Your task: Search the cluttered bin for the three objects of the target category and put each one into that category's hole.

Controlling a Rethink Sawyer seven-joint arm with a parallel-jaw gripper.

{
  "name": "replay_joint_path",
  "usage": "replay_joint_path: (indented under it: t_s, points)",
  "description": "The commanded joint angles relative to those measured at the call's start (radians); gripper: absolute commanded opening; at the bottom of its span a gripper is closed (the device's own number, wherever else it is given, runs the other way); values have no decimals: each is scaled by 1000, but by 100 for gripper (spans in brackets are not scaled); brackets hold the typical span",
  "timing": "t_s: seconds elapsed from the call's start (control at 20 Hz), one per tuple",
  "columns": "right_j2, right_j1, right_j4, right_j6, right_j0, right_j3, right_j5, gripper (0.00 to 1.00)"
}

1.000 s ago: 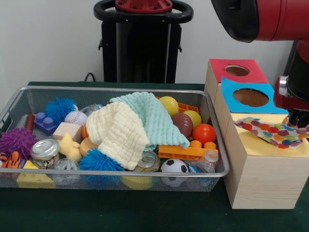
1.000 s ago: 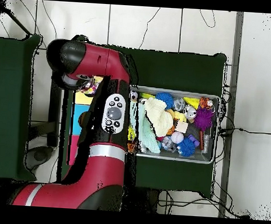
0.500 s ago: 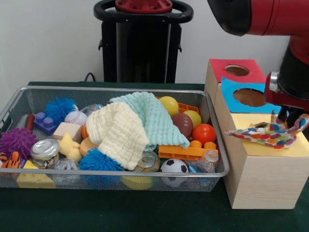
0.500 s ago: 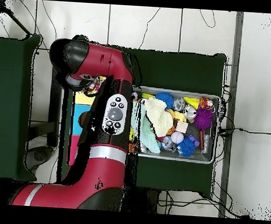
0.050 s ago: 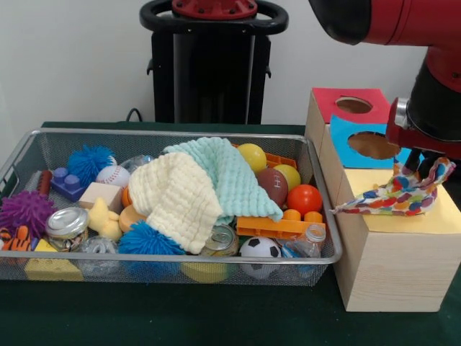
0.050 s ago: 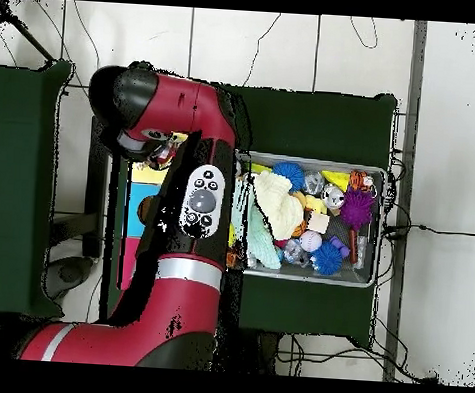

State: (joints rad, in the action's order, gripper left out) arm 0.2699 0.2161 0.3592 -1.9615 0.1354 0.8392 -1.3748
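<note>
Fingers (image 5: 431, 164) pinching the upper edge of a spotted cloth (image 5: 392, 197); gripper (image 5: 421, 167) poised over the yellow top (image 5: 446, 220) of the wooden box (image 5: 389, 270); cloth hanging from the grip, its lower part draped on the yellow panel, just beside the blue panel (image 5: 346, 153); wire bin (image 5: 173, 263) well apart, full of toys.

Under the hand (image 5: 421, 167) hangs a soft, matt spotted cloth (image 5: 395, 196) over a pale wooden box (image 5: 389, 270). Well apart: a shiny wire-mesh metal bin (image 5: 43, 148), nubbly waffle-knit cloths (image 5: 180, 194), glossy plastic balls (image 5: 304, 199).
</note>
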Motion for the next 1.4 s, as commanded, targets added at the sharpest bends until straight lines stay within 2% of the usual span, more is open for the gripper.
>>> replay_joint_path:
  t_s: [0.05, 0.25, 0.75, 0.9, 1.0, 1.15, 1.2, 1.4]
  points:
    - [-30, -17, -21, -241, -18, 61, -173, 0]
    - [-44, -10, -7, -250, -3, 109, -178, 0]
    - [-42, -17, 5, -303, 42, 110, -231, 0]
    - [-42, -20, 9, -310, 53, 109, -220, 0]
    - [-45, -16, 9, -295, 60, 114, -178, 0]
    - [-42, -15, -4, -264, 74, 124, -43, 0]
    - [-33, -17, -15, -263, 81, 115, -26, 0]
    - [-24, -30, -3, -323, 101, 70, -155, 0]
